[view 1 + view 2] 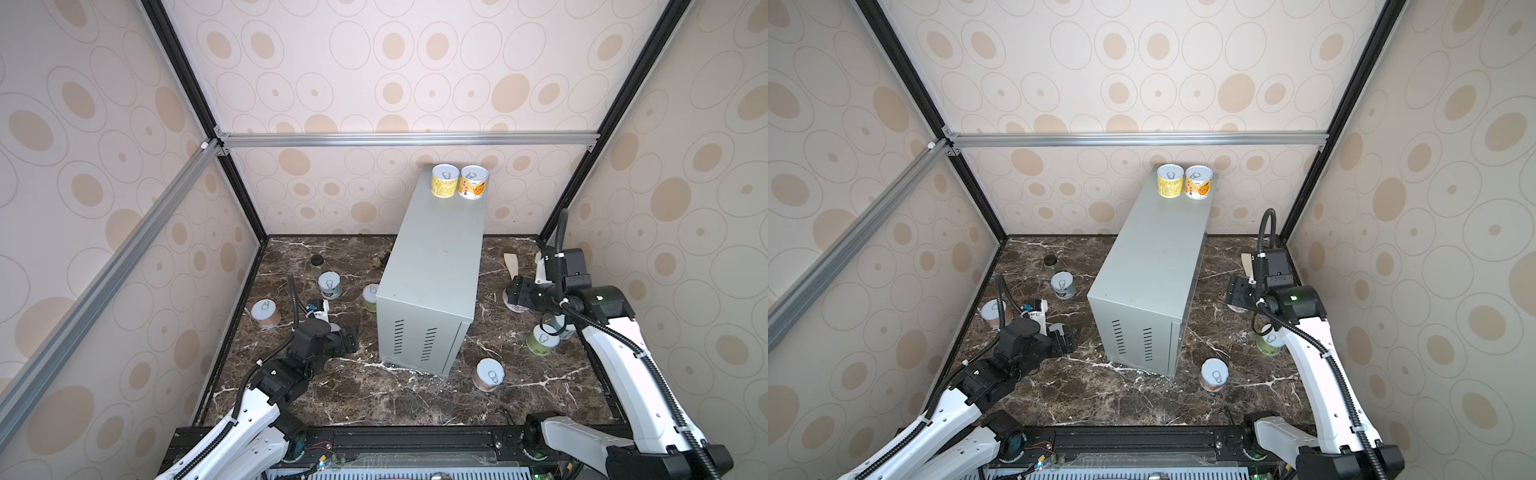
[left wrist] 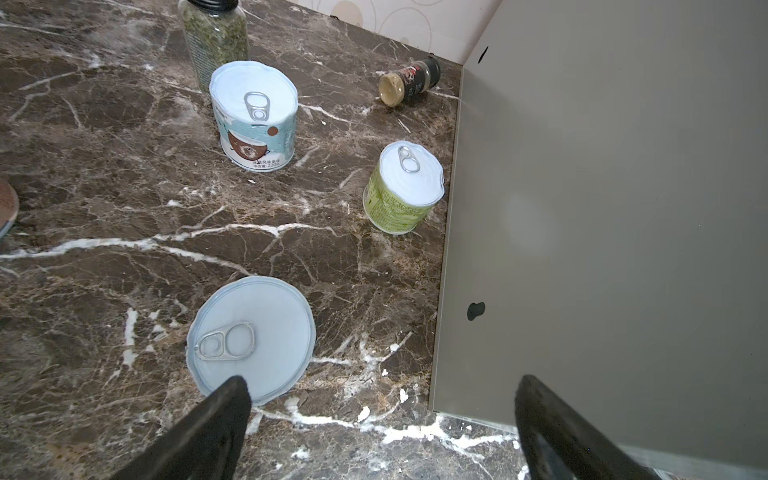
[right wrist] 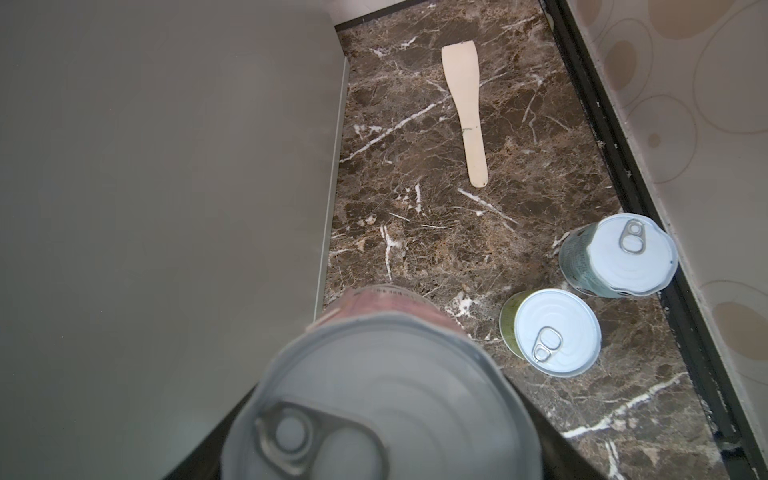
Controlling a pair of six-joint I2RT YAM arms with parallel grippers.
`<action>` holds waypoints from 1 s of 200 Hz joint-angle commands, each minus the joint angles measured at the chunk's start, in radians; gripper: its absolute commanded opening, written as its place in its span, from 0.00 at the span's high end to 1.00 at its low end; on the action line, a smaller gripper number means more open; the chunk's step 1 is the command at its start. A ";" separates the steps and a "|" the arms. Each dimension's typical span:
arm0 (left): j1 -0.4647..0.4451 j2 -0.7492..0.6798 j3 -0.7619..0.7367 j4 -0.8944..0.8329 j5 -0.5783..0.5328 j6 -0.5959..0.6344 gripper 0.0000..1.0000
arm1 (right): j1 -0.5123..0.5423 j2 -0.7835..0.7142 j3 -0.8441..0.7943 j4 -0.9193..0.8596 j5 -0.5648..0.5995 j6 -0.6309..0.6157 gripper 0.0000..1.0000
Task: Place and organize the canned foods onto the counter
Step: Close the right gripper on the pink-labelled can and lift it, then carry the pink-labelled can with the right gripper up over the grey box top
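Note:
Two canned foods, yellow (image 1: 444, 179) and orange (image 1: 473, 182), stand at the far end of the grey counter (image 1: 436, 249). My right gripper (image 3: 374, 436) is shut on a pink-labelled can (image 3: 374, 399) just right of the counter (image 3: 166, 166); in a top view that can (image 1: 514, 307) peeks from under the gripper (image 1: 517, 297). My left gripper (image 2: 382, 390) stands open and empty low on the counter's left, one finger beside a can (image 2: 251, 338). Beyond it stand a white-blue can (image 2: 254, 120) and a green can (image 2: 405, 187). More cans stand on the floor (image 1: 266, 314) (image 1: 488, 375) (image 1: 542, 340).
A black-lidded glass jar (image 2: 214, 37) stands behind the white-blue can, and a small spice bottle (image 2: 409, 81) lies near the counter's back corner. A wooden spatula (image 3: 465, 112) lies on the marble right of the counter. Two cans (image 3: 552, 332) (image 3: 619, 255) stand by the right wall.

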 commanded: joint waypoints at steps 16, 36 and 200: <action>0.005 0.000 0.024 0.008 0.042 0.014 0.01 | 0.006 -0.038 0.158 -0.097 -0.109 -0.067 0.54; 0.005 0.000 0.043 -0.009 0.053 0.028 0.01 | 0.011 -0.042 0.237 -0.130 -0.134 -0.070 0.54; 0.005 -0.024 0.081 -0.035 0.076 0.098 0.01 | 0.307 0.424 1.074 -0.512 -0.110 -0.142 0.57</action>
